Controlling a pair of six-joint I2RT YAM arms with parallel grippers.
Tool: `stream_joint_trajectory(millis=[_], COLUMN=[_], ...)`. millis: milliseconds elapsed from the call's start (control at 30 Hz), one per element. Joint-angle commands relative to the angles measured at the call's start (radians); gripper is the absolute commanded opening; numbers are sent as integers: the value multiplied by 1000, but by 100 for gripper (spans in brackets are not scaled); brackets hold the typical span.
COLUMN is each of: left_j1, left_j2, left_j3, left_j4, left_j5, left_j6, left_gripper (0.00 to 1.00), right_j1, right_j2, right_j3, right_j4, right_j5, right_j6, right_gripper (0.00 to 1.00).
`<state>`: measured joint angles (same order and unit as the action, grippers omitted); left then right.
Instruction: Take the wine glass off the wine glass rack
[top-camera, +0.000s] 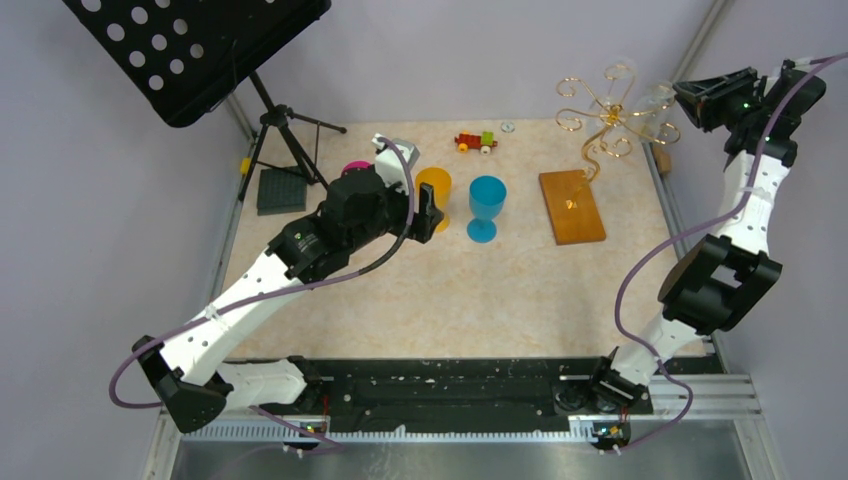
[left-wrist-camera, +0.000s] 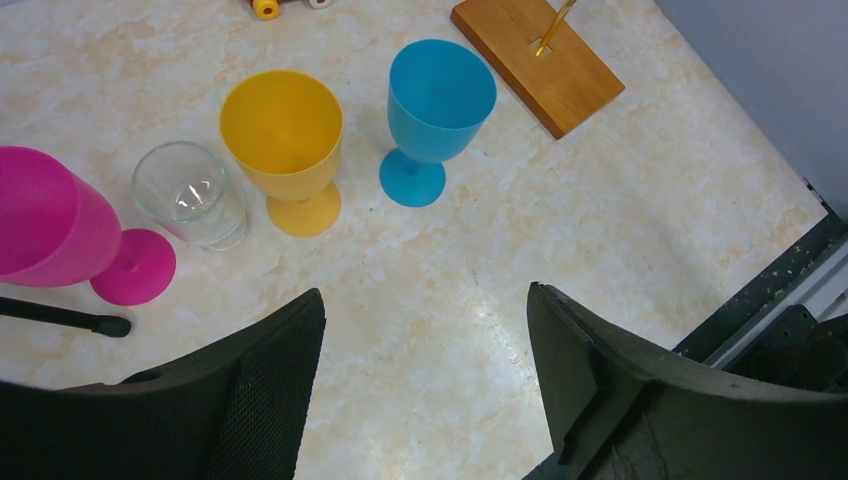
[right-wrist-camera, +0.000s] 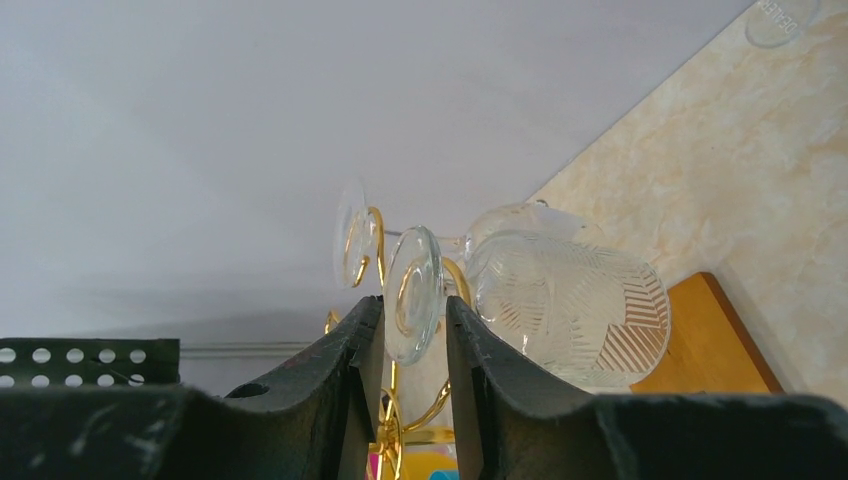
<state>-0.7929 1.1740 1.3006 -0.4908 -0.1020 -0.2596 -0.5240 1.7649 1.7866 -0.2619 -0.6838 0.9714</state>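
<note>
Right wrist is showing your right gripper (right-wrist-camera: 413, 305) nearly closed around the foot of the wine glass (right-wrist-camera: 570, 300) hanging on the wine glass rack (top-camera: 572, 205), contact unclear, so pulling askew, you are risking toppling the rack.

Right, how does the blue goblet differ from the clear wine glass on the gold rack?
The blue goblet is opaque; the wine glass is clear with etched lines. The goblet stands upright on the table; the glass hangs from the wine glass rack, its foot between the fingers of the right gripper. Both have stems and round feet.
</note>
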Motion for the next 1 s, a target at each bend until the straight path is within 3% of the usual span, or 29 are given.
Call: stream_joint_trajectory(millis=[0, 767, 967], left_j1=[4, 6, 5], left_j2=[0, -10, -11], left_j3=[-6, -16, -19], left_j4=[39, 46, 47], left_j5=[-35, -50, -48], left_j6=[10, 3, 5], left_gripper=[78, 78, 78], right_j1=[31, 90, 112], right_j2=[-35, -53, -23], right_j3=[-34, -124, -50], right_j4=[55, 151, 15], right_j5=[-3, 53, 92], right_j6=[32, 184, 108], right_gripper=[31, 25, 20])
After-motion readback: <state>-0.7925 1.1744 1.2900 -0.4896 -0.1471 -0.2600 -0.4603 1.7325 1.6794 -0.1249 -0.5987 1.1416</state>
